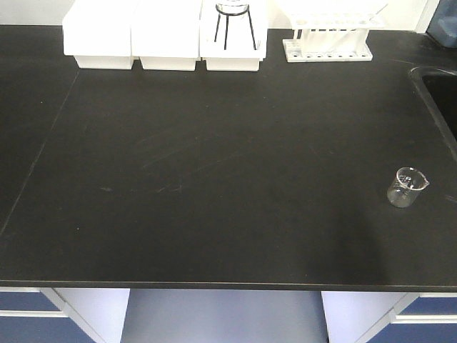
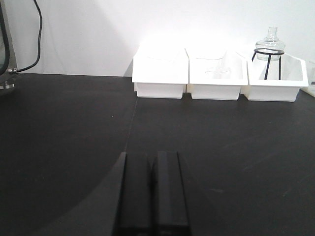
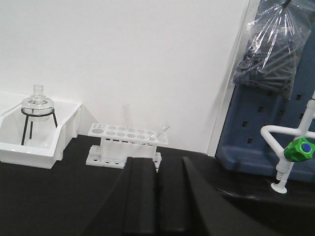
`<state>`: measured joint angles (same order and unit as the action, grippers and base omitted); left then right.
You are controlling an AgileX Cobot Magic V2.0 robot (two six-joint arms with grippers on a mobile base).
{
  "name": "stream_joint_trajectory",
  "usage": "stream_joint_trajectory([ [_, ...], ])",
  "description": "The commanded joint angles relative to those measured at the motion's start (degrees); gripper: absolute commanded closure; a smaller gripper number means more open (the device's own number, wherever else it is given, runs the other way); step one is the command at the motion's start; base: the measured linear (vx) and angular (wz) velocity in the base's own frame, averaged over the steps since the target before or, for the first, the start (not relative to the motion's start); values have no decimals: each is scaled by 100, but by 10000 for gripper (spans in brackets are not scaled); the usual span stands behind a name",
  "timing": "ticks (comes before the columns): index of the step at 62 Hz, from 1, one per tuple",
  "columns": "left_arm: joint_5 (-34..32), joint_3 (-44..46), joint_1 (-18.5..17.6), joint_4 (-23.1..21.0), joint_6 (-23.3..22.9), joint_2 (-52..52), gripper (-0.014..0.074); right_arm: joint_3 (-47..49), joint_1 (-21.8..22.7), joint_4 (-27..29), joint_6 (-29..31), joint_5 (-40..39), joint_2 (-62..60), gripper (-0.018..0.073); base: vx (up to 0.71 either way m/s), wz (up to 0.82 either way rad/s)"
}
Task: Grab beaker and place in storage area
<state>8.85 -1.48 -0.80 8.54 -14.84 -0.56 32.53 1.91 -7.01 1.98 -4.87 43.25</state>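
Well, my left gripper (image 2: 151, 196) and right gripper (image 3: 156, 196) both sit with jaws closed on nothing, so I judge the right should spread wide before descending over the beaker (image 1: 408, 187), upright at four o'clock on the benchtop (image 1: 214, 179), and pinch its wall gently. Its white marks are too faint to read; no other writing shows.

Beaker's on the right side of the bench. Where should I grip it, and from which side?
Grip the beaker across its straight glass wall, below the rim, clear of the pour lip. It stands upright with bare bench around it, so come from the front with the right gripper, which looks shut.
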Motion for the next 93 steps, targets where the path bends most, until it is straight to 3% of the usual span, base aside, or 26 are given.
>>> stream_joint_trajectory([
  [1,-496,-125,-43,-32,-33,-99,605,227,6,-27,-17,-515,-3,486,0,0],
  [11,-496,-125,-43,-32,-33,-99,605,227,6,-27,-110,-514,-3,291,0,0],
  [19,-496,-125,-43,-32,-33,-99,605,227,6,12,-231,-542,-3,17,0,0],
  [26,-496,-125,-43,-32,-33,-99,605,227,6,35,-248,-546,1,-167,0,0],
  [45,-496,-125,-43,-32,-33,-99,605,74,11,222,-377,-640,95,-131,0,0],
  [57,-496,-125,-43,-32,-33,-99,605,-1009,11,239,-95,-1696,605,-58,0,0],
  [77,-496,-125,-43,-32,-33,-99,605,-3171,11,248,-450,-4173,1571,-6,0,0],
  [93,-496,-125,-43,-32,-33,-99,605,-3415,11,305,-311,-4554,2291,-6,0,0],
])
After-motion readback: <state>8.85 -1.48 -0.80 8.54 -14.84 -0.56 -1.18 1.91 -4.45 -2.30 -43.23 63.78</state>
